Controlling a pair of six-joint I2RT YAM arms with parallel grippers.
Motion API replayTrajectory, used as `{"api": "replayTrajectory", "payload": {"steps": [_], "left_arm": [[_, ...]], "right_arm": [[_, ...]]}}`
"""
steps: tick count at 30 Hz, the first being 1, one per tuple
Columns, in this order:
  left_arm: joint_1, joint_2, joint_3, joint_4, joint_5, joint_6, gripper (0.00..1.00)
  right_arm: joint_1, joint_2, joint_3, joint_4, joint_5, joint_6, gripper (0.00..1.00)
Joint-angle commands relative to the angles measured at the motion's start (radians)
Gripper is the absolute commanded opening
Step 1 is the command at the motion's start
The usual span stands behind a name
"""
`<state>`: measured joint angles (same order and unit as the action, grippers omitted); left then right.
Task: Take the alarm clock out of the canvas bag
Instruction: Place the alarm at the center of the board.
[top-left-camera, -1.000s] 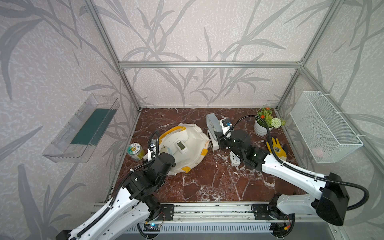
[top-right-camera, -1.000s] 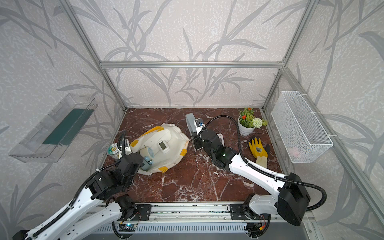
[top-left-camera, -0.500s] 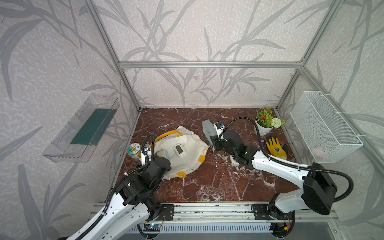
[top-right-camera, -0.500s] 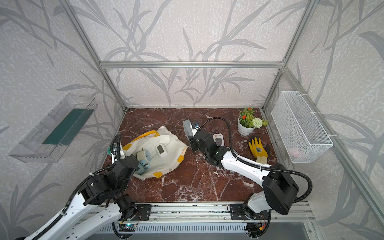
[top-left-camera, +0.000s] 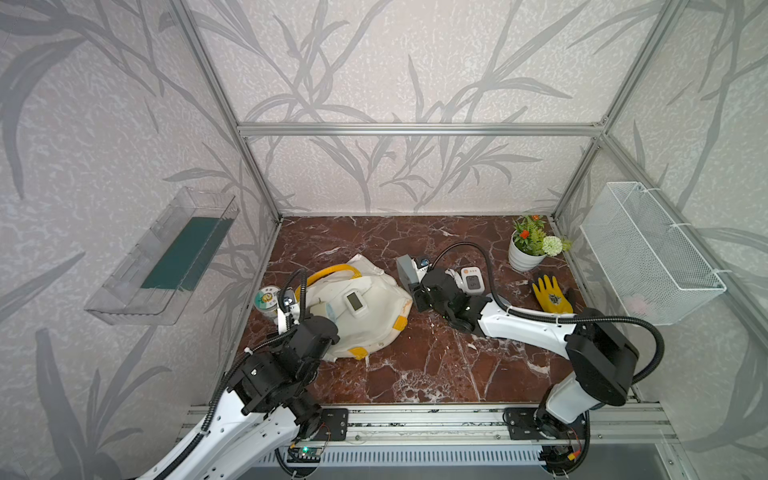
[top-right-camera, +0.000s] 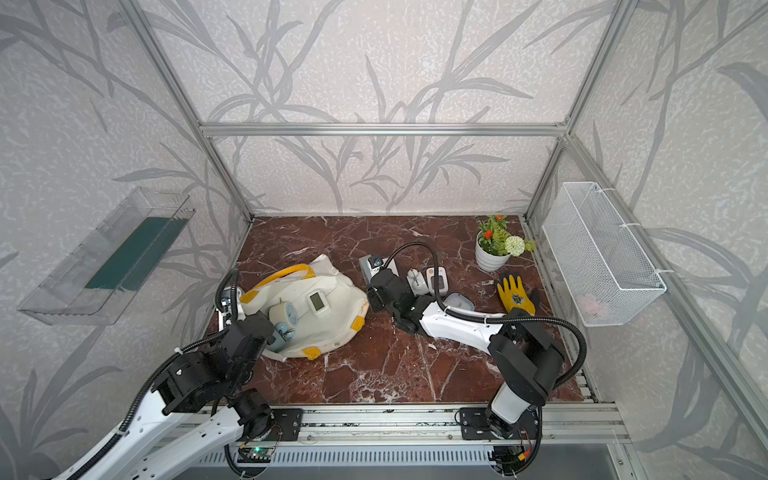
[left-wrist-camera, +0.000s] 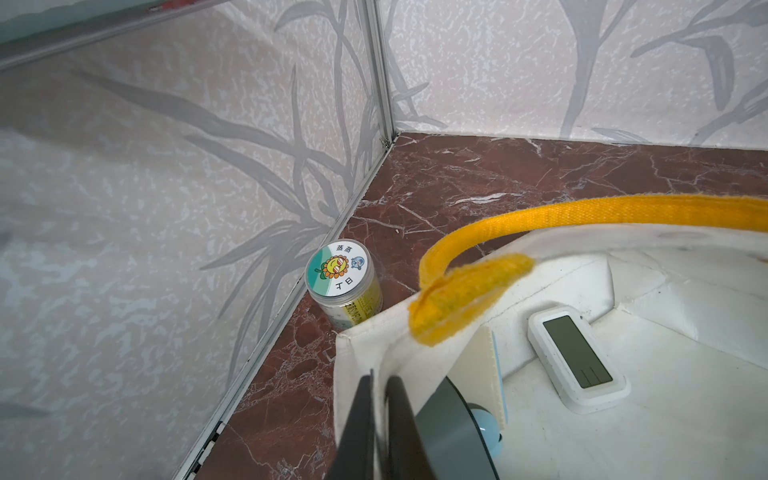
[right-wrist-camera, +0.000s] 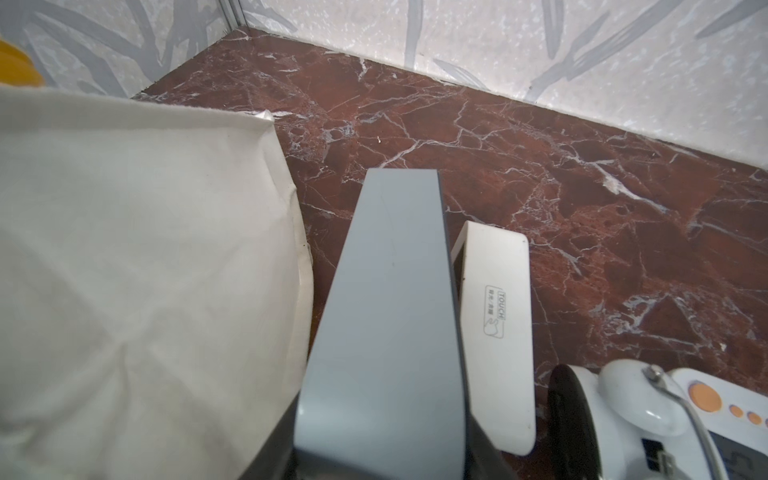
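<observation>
The cream canvas bag (top-left-camera: 374, 328) with yellow handles lies open at the left of the floor. My left gripper (left-wrist-camera: 379, 399) is shut on the canvas bag (left-wrist-camera: 374, 345) at its rim, with cloth pinched between its fingers. Inside the bag lie a white digital clock (top-right-camera: 318, 300) and a round blue alarm clock (top-right-camera: 282, 316). Just right of the bag, outside it, my right gripper (right-wrist-camera: 382, 440) is shut on a grey slab alarm clock (right-wrist-camera: 390, 291), which stands up out of the jaws. In both top views this grey clock (top-left-camera: 405, 268) is clear of the cloth.
Several more clocks lie behind the right arm, among them a white one with orange buttons (top-left-camera: 473, 279) and a white slab marked TOUCH (right-wrist-camera: 494, 324). A sunflower-lidded jar (top-left-camera: 267, 298) stands by the left wall. Potted plant (top-left-camera: 528, 249), yellow glove (top-left-camera: 550, 293) and wire basket (top-left-camera: 648, 253) are at the right.
My left arm has drawn back toward the front left, dragging the bag by its rim. The right gripper has carried the grey clock left and nearer, staying beside the bag.
</observation>
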<state>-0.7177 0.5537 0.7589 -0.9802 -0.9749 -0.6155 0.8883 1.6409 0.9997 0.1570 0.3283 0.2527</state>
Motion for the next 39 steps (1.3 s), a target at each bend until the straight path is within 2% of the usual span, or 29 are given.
{"api": "replayTrajectory", "payload": {"steps": [1, 9, 21, 28, 39], "left_arm": [[0.006, -0.013, 0.022, -0.038, -0.048, -0.040, 0.00], [0.008, -0.018, 0.012, -0.025, -0.039, -0.034, 0.00], [0.010, -0.011, 0.010, -0.002, -0.035, -0.020, 0.00], [0.011, -0.011, 0.012, 0.002, -0.033, -0.012, 0.00], [0.013, -0.013, 0.011, 0.006, -0.028, -0.009, 0.00]], "right_arm": [[0.010, 0.017, 0.054, 0.073, 0.099, 0.032, 0.21], [0.010, 0.060, 0.064, 0.103, 0.162, 0.053, 0.24], [0.021, 0.123, 0.067, 0.070, 0.151, 0.074, 0.27], [0.032, 0.125, 0.054, 0.016, 0.154, 0.115, 0.44], [0.034, 0.117, 0.049, -0.051, 0.173, 0.141, 0.54]]}}
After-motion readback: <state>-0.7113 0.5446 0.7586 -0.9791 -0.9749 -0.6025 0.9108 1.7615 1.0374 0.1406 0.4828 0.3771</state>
